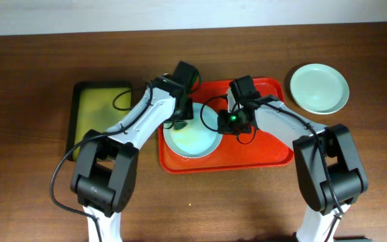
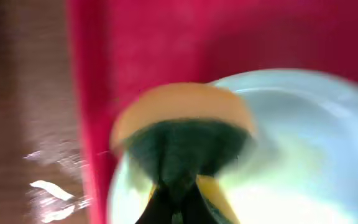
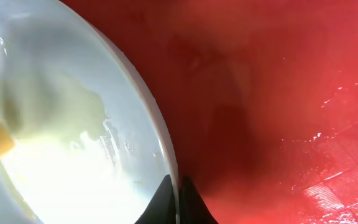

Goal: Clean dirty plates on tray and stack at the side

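A pale plate (image 1: 192, 138) with a yellowish smear lies in the left half of the red tray (image 1: 261, 151). My left gripper (image 1: 180, 119) is shut on a sponge (image 2: 182, 134), orange on top and dark green beneath, held over the plate's left part (image 2: 303, 137). The left wrist view is blurred. My right gripper (image 1: 228, 122) is shut on the plate's right rim (image 3: 166, 155), which passes between the fingertips (image 3: 179, 202). A second pale mint plate (image 1: 319, 88) sits on the table right of the tray. A third plate is not in view.
A black-rimmed tray with a yellow inside (image 1: 99, 114) lies left of the red tray. The tray's red floor (image 3: 278, 112) right of the plate is bare. Brown wooden table (image 1: 39, 188) lies all around.
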